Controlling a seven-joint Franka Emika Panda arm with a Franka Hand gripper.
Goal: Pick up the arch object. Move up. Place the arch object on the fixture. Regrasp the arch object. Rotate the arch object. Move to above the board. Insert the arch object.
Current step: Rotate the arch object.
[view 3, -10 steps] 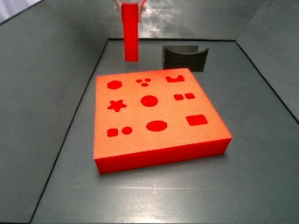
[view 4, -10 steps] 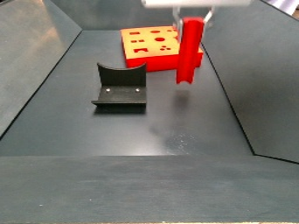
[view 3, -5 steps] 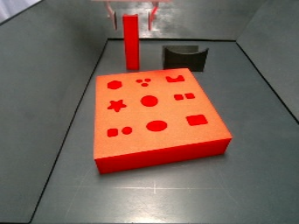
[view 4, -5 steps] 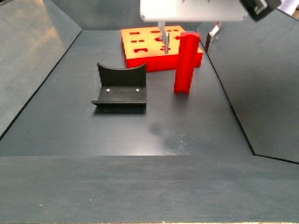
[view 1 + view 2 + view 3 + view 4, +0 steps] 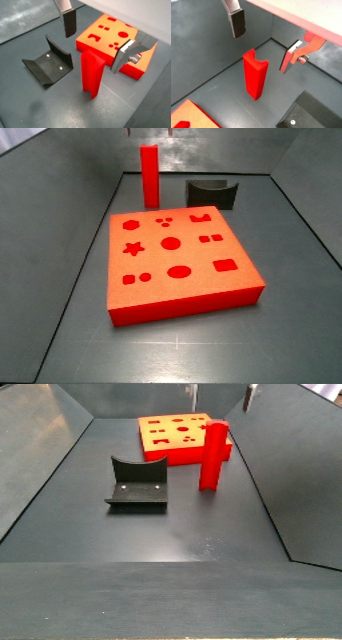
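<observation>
Gripper (image 5: pixel 97 40): above the arch object, jaws spread wide, nothing between the pads; clear of the bar in both wrist views.
Fingers (image 5: pixel 236 22): flat silver plates with dark pads, one on each side of the bar's top, neither touching it.
Arch object (image 5: pixel 91 75): standing upright on the floor, long axis vertical; directly below the gap between the jaws, so a straight descent would bring the pads to its flanks. Top end notched, seen in a wrist view (image 5: pixel 255 75).
Position in a side view (image 5: pixel 213 455): just beside the board's near edge, not on it.
Position in a side view (image 5: pixel 150 177): behind the board, near the fixture but apart from it.
Fixture (image 5: pixel 136 486): on the floor, well apart from the bar, scoop empty.
Board (image 5: pixel 177 253): flat on the floor, holes all open.
Judged step: bar already set down and released; the open gripper has risen clear of it.
Risk: tall slender bar standing free, liable to tip if one pad arrives first.
</observation>
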